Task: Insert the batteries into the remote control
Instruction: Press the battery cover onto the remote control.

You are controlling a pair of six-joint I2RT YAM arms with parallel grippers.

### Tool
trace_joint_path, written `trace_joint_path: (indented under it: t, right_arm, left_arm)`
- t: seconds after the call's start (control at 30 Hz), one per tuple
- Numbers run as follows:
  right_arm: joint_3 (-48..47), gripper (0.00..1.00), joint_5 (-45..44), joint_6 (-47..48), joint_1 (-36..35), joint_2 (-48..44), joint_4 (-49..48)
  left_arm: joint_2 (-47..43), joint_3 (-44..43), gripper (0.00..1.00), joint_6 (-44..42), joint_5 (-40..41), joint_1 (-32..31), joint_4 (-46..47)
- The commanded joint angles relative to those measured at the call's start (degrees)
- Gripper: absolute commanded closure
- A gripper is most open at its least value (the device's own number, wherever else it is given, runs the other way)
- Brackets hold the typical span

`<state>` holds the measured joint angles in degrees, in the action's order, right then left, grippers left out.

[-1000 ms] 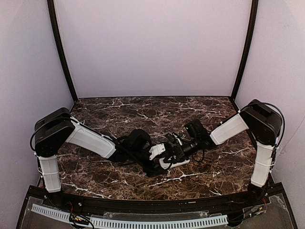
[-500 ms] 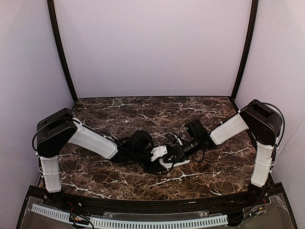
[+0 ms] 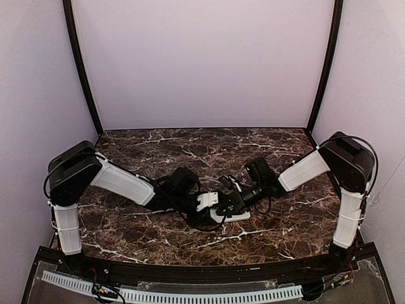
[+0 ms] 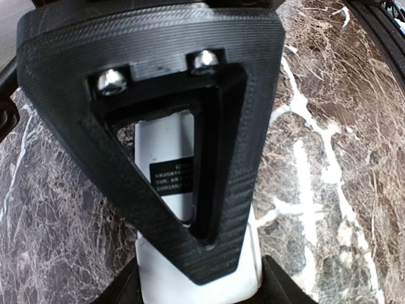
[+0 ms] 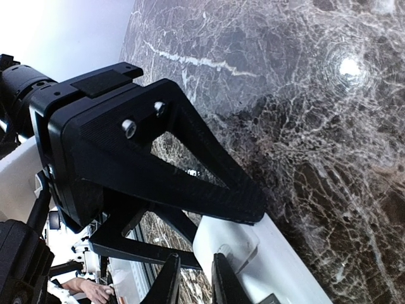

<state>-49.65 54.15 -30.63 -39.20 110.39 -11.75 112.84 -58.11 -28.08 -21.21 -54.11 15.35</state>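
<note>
Left claw (image 3: pixel 214 206) has drawn in from a wide spread a second ago and now looks clamped on the left end of the remote (image 3: pixel 239 216). The remote lies flat on the counter (image 3: pixel 158 149) about where it was, and the right claw (image 3: pixel 231 200) hangs just over it. From the left wrist, the remote (image 4: pixel 159 144) shows its white back and label, hugged on both sides by the left claw (image 4: pixel 199 292). One finger (image 4: pixel 243 126), the right claw's as I read it, reaches across it. From the right wrist, the right claw (image 5: pixel 195 282) stands a little apart, nothing visible between its tips, just beside the remote (image 5: pixel 278 263). No batteries show in any view, so I cannot tell whether they are in. The fresh clamp probably braces the remote for seating them.
</note>
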Motion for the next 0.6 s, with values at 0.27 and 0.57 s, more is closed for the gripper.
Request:
trace_joint_path:
  t: [0.27,0.57]
  right_arm:
    - [-1.33,0.81,0.44,-0.76,0.36,-0.96,0.69]
    - [-2.38,0.82,1.69,-3.11,-0.12,-0.45,-2.24]
  left_arm:
    - [1.29,-3.53,0.61,-3.82,-3.51,0.73,-5.72]
    - [1.66,-4.53,0.61,-4.27,-3.57,0.8,-7.03]
